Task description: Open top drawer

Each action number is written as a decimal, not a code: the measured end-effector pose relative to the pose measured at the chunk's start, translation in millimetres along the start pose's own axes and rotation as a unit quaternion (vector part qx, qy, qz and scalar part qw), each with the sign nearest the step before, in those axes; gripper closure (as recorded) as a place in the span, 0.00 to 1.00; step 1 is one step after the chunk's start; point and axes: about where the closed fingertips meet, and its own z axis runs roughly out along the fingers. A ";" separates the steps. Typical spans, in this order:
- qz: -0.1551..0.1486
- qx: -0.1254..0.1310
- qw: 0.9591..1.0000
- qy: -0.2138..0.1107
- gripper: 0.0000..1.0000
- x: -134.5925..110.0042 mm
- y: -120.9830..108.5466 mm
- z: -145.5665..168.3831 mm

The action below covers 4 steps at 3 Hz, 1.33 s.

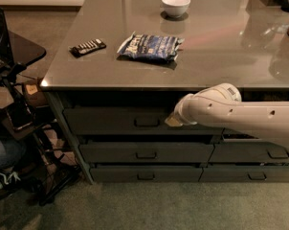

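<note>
Camera view puts my gripper (173,120) at the top drawer (106,121), under the countertop (230,56), just right of its handle (147,122); its hold I cannot tell. Reaching step, I judge; next calls for catching that handle, pulling outward.

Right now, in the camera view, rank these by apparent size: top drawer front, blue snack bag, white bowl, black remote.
1. top drawer, with the hand at its front, just right of the handle
2. blue snack bag
3. white bowl and black remote: they look alike, and the bowl sits farther back, so I won't rank them.
</note>
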 end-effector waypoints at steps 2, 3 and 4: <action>-0.001 -0.002 1.000 0.000 1.00 5.7 10.4 -6.1; -0.001 -0.002 1.000 0.001 1.00 7.7 14.6 -9.5; -0.028 0.021 0.999 -0.038 1.00 -23.7 25.1 -39.6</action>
